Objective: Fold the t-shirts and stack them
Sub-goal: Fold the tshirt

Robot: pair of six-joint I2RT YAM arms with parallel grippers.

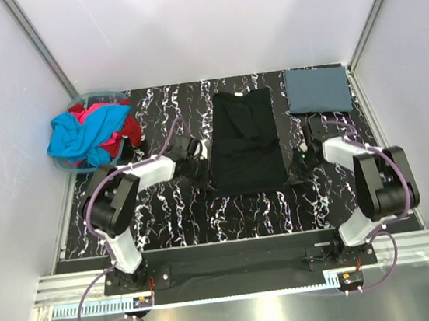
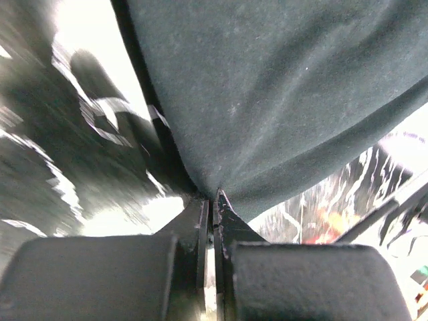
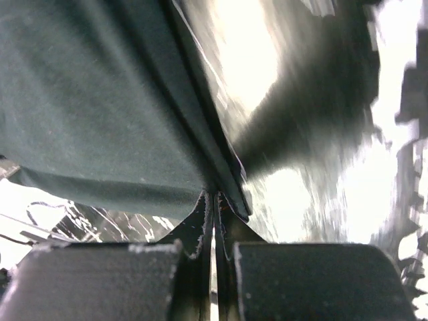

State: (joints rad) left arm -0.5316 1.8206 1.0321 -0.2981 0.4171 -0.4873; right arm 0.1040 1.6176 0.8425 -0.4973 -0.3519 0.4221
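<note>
A black t-shirt point(image 1: 245, 141) lies lengthwise in the middle of the table, sleeves folded in. My left gripper point(image 1: 201, 166) is shut on its left edge near the lower hem; in the left wrist view the jaws point(image 2: 214, 197) pinch dark cloth point(image 2: 281, 93). My right gripper point(image 1: 298, 162) is shut on the right edge near the hem; in the right wrist view the jaws point(image 3: 215, 195) pinch the cloth point(image 3: 87, 100). A slate blue-grey shirt point(image 1: 317, 91) lies folded at the back right. Cyan point(image 1: 86, 133) and red point(image 1: 121, 133) shirts are bundled at the back left.
The pale translucent tub point(image 1: 104, 94) holds the cyan and red bundle at the back left corner. The black marbled table point(image 1: 174, 212) is bounded by white walls on three sides. The arm bases stand at the near edge.
</note>
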